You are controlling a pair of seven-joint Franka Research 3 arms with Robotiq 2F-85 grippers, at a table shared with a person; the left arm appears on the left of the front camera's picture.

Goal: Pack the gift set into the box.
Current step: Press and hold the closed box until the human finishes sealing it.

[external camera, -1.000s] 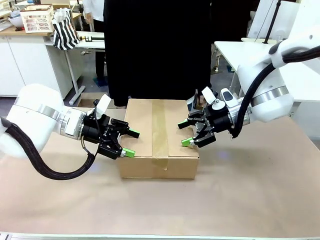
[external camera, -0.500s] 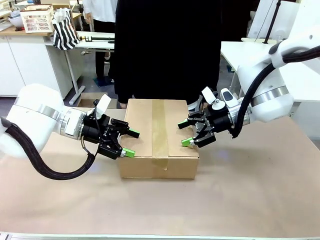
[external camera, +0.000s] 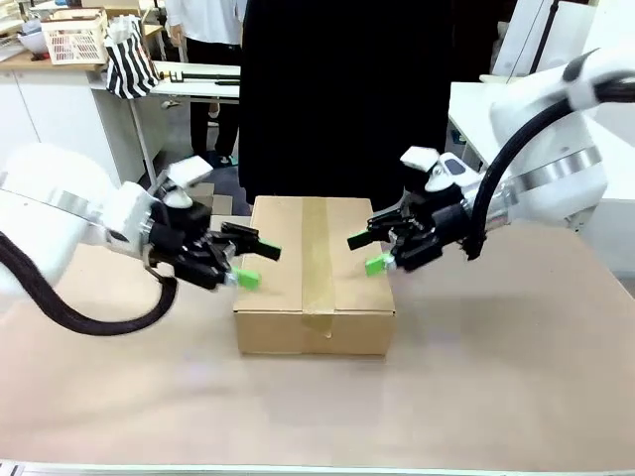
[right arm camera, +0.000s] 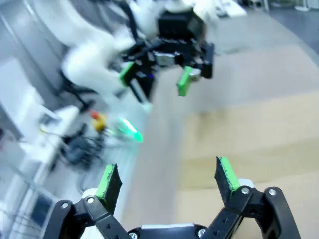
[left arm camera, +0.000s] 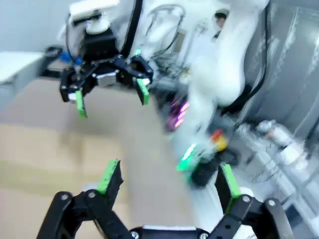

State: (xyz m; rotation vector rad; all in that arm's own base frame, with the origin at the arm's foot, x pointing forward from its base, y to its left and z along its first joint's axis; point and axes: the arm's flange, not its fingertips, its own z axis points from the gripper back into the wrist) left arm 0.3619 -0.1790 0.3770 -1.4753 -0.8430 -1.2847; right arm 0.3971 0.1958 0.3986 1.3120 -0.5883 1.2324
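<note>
Both arms have lifted since a moment ago, their grippers now well above the box's top instead of right at it.

The box (external camera: 316, 273) sits closed in the middle of the paper-covered table (external camera: 496, 387), its flaps shut and a strip of brown tape (external camera: 317, 253) running along the seam. The left gripper (external camera: 252, 261) hovers over the box's left edge, its green-padded fingers spread wide with nothing between them. The right gripper (external camera: 365, 253) hangs over the right edge, fingers likewise parted and empty. From each wrist the other gripper faces it across the cardboard: the right gripper (left arm camera: 109, 97) in the left wrist view, the left gripper (right arm camera: 157, 79) in the right wrist view. A person in black (external camera: 342, 99) stands close behind the box at the far side.
</note>
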